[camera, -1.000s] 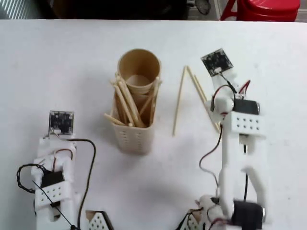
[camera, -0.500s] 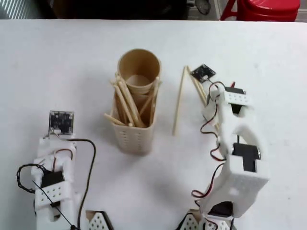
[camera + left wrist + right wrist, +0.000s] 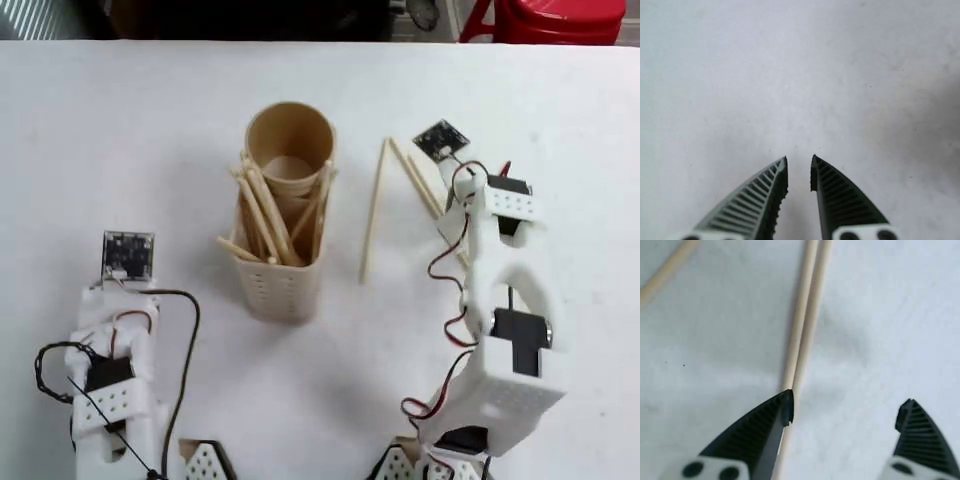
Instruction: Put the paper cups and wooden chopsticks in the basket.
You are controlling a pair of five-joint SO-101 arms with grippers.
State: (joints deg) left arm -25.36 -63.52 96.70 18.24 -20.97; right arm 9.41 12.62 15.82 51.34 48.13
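Since last frame my right pincer (image 3: 846,412) shifts rightward, jaws apart over two chopsticks (image 3: 802,330); left pincer (image 3: 799,172) barely apart.

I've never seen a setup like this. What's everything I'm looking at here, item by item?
table: one, white, under everything.
basket: one, cream, mid-table.
paper cups: nested stack, tan, standing in the basket; number unclear.
chopsticks in basket: several, pale wood, leaning around the cups.
loose chopsticks: three, pale wood, on the table beside the basket; one single, two side by side.
stool: one, red, beyond the far edge.
left arm, right arm: white, near edge.
left claw: dark grey, narrow gap, above bare table.
right claw: dark grey, wide open, one tip at the paired chopsticks.
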